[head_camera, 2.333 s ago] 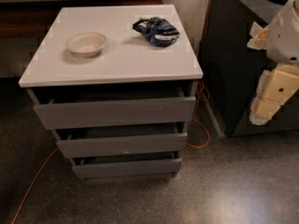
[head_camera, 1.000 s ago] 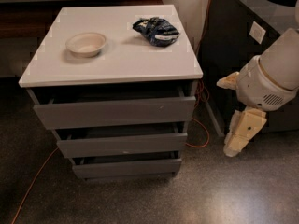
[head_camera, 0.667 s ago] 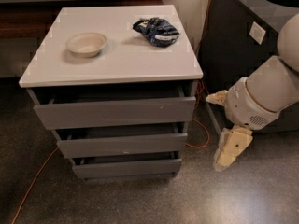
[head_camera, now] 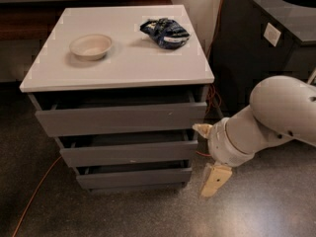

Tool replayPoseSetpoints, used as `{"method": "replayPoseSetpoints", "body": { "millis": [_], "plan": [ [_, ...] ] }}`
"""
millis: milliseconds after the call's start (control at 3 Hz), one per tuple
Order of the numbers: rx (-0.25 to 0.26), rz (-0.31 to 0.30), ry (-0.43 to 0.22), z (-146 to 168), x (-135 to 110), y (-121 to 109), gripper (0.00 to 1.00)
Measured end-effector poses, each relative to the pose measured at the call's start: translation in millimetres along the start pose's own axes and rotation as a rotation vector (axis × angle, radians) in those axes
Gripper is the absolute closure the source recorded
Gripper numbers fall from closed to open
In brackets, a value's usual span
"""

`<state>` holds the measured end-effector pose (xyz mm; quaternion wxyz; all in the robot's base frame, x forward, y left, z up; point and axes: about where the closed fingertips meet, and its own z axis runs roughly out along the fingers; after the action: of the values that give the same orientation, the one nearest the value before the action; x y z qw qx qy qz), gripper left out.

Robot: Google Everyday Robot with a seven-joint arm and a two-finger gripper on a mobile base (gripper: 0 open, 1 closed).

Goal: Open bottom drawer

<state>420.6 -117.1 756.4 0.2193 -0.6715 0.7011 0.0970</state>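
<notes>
The bottom drawer (head_camera: 132, 177) is the lowest and slimmest of three grey handleless fronts under the white top (head_camera: 123, 68). It shows a narrow dark gap above its front, below the middle drawer (head_camera: 128, 154) and the taller top drawer (head_camera: 121, 118). My gripper (head_camera: 200, 161) hangs low at the cabinet's right side, level with the middle and bottom drawers. Its cream fingers (head_camera: 214, 180) are spread apart and hold nothing. One fingertip is close to the middle drawer's right end; the other points down toward the floor.
A white bowl (head_camera: 90, 46) and a blue snack bag (head_camera: 164, 32) lie on the cabinet top. A dark counter unit (head_camera: 256, 63) stands close on the right. An orange cable (head_camera: 34, 194) runs over the speckled floor at the left.
My arm has swung down and left from beside the dark unit to the cabinet's lower right side. The drawers, bowl and bag have not moved.
</notes>
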Motion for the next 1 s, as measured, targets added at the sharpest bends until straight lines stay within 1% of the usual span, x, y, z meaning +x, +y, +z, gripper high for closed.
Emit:
{"method": "replayPoseSetpoints", "body": {
  "millis": [333, 667, 1000],
  "plan": [
    [0.01, -0.025, 0.005, 43.4, 3.5, -1.5, 0.0],
    [0.015, -0.062, 0.048, 124.6, 19.7, -2.2, 0.0],
    [0.021, -0.066, 0.05, 126.1, 19.7, -3.5, 0.0]
  ]
}}
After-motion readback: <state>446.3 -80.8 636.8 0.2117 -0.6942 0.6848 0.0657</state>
